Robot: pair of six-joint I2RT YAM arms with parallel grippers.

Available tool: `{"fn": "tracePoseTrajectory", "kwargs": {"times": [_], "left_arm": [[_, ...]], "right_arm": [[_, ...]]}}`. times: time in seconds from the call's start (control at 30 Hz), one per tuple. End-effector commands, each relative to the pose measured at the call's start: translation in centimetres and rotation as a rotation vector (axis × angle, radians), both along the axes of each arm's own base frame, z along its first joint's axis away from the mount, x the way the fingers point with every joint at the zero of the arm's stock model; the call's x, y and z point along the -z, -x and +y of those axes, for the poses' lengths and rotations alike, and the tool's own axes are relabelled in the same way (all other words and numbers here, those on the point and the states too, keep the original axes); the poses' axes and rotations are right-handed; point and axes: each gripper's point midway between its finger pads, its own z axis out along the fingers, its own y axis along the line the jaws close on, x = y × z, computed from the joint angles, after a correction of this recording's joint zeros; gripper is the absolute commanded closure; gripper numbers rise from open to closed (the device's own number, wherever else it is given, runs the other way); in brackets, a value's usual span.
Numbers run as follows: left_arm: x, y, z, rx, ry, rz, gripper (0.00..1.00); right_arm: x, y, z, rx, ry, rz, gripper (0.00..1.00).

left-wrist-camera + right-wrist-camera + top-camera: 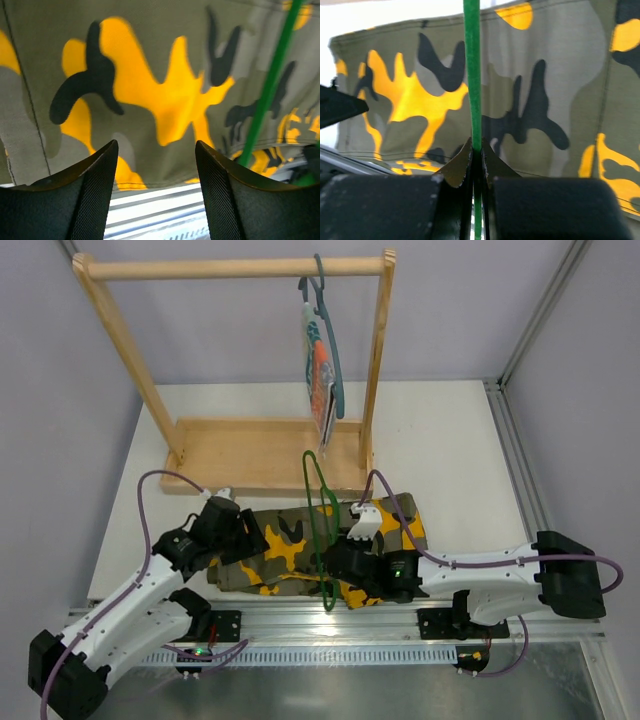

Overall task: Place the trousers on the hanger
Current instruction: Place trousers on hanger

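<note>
The camouflage trousers [290, 545] lie folded on the table between both arms. The thin green hanger [322, 510] stands across them, one shoulder end pointing away from the arms. My right gripper [338, 562] is shut on the hanger near its hook. In the right wrist view the green hanger [472, 75] runs straight up from my pinched right gripper [476, 150] in front of the trousers [545, 90]. My left gripper [243, 532] is at the trousers' left end. In the left wrist view that gripper [156, 152] is open, the trousers' hem [160, 100] just beyond its tips, and the hanger [270, 85] slants at right.
A wooden rack [235, 268] stands at the back on a wooden base [250, 452]. A grey-blue hanger [330, 330] with a striped cloth [318, 375] hangs from its bar. An aluminium rail [330, 625] runs along the near edge.
</note>
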Motion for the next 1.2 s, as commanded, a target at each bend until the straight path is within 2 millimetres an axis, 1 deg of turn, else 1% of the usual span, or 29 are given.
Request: {"fn": "tracePoseTrajectory", "kwargs": {"times": [0.0,0.07,0.1,0.13,0.17,0.2,0.23,0.27,0.33,0.37,0.4,0.47,0.5,0.53,0.57,0.6,0.63,0.67,0.7,0.73,0.77,0.8,0.83,0.87,0.97,1.0,1.07,1.13,1.17], "left_arm": [[1.6,-0.2,-0.2,-0.072,0.050,0.000,0.36],[3.0,0.1,0.4,-0.095,0.011,0.035,0.35],[3.4,0.1,0.7,-0.109,-0.009,0.050,0.35],[3.2,-0.2,1.1,-0.130,-0.040,0.054,0.35],[3.0,-1.0,2.5,-0.182,-0.104,0.024,0.34],[3.0,-0.8,4.0,-0.220,-0.178,0.032,0.34],[1.7,-1.8,4.6,-0.251,-0.206,-0.011,0.32],[1.2,-2.5,5.8,-0.292,-0.270,-0.043,0.31],[-0.4,-3.0,5.5,-0.273,-0.269,-0.055,0.32],[-2.4,-3.8,4.2,-0.248,-0.218,-0.082,0.38],[-3.3,-3.6,2.1,-0.153,-0.155,-0.085,0.41],[-4.8,-3.4,-0.7,-0.063,-0.071,-0.102,0.43],[-4.9,-2.2,-3.0,0.026,-0.004,-0.069,0.43],[-5.6,-2.4,-5.2,0.059,0.089,-0.085,0.44],[-4.5,-1.7,-6.3,0.089,0.127,-0.052,0.46],[-4.1,-0.1,-8.7,0.178,0.205,0.002,0.50],[-4.4,-0.2,-10.5,0.188,0.272,-0.015,0.56],[-3.8,0.3,-11.1,0.201,0.281,-0.006,0.57],[-1.6,1.6,-11.3,0.216,0.244,0.044,0.59],[-0.2,2.0,-10.5,0.181,0.194,0.079,0.66],[1.1,2.4,-9.8,0.162,0.149,0.106,0.69],[2.8,3.1,-8.6,0.146,0.094,0.146,0.71],[3.7,3.0,-7.4,0.112,0.039,0.140,0.72],[4.6,3.6,-5.8,0.086,-0.025,0.169,0.73],[4.7,3.3,-2.4,0.016,-0.157,0.134,0.72],[4.6,3.1,-1.9,0.000,-0.180,0.121,0.70],[4.0,2.3,-1.0,-0.029,-0.225,0.087,0.63],[4.1,2.2,-1.0,-0.020,-0.239,0.087,0.58],[4.7,2.2,-0.9,-0.020,-0.258,0.106,0.58]], "right_arm": [[-0.4,-0.4,-1.3,0.039,-0.002,-0.026,0.96],[-0.1,-0.2,-1.6,0.033,0.008,-0.022,0.96],[-0.1,-0.2,-1.6,0.028,0.009,-0.020,0.96],[-0.1,-0.1,-1.6,0.025,0.012,-0.018,0.96],[-0.3,-0.1,-1.4,0.019,0.008,-0.020,0.96],[-0.4,-0.1,-1.4,0.017,0.008,-0.020,0.96],[-0.7,-0.1,-1.3,0.015,0.004,-0.020,0.96],[-1.0,-0.1,-1.2,0.014,0.000,-0.022,0.96],[-1.6,-0.2,-1.1,0.012,-0.010,-0.028,0.96],[-1.8,-0.2,-1.1,0.012,-0.014,-0.031,0.96],[-1.9,-0.2,-1.1,0.011,-0.014,-0.032,0.96],[-2.1,-0.3,-1.1,0.014,-0.015,-0.038,0.96],[-2.2,-0.3,-1.2,0.014,-0.015,-0.040,0.96],[-2.1,-0.4,-1.2,0.020,-0.018,-0.040,0.96],[-1.9,-0.3,-1.1,0.018,-0.020,-0.038,0.96],[-1.8,-0.3,-1.1,0.020,-0.022,-0.035,0.96],[-1.6,-0.3,-1.1,0.021,-0.023,-0.034,0.96],[-1.4,-0.3,-1.1,0.020,-0.021,-0.030,0.96],[-1.2,-0.2,-1.1,0.018,-0.018,-0.026,0.96],[-1.2,-0.1,-1.1,0.017,-0.018,-0.024,0.96],[-1.3,-0.1,-1.2,0.016,-0.023,-0.024,0.96],[-1.1,-0.1,-1.5,0.021,-0.016,-0.024,0.96],[-1.2,-0.1,-1.6,0.022,-0.020,-0.025,0.96],[-1.1,-0.1,-1.7,0.023,-0.020,-0.026,0.96],[-1.3,-0.1,-2.0,0.029,-0.030,-0.032,0.96],[-1.4,-0.2,-2.0,0.030,-0.031,-0.033,0.96],[-1.5,-0.1,-1.9,0.027,-0.030,-0.033,0.96],[-1.6,-0.1,-1.6,0.017,-0.026,-0.032,0.96],[-1.8,-0.2,-1.5,0.018,-0.028,-0.034,0.96]]}}
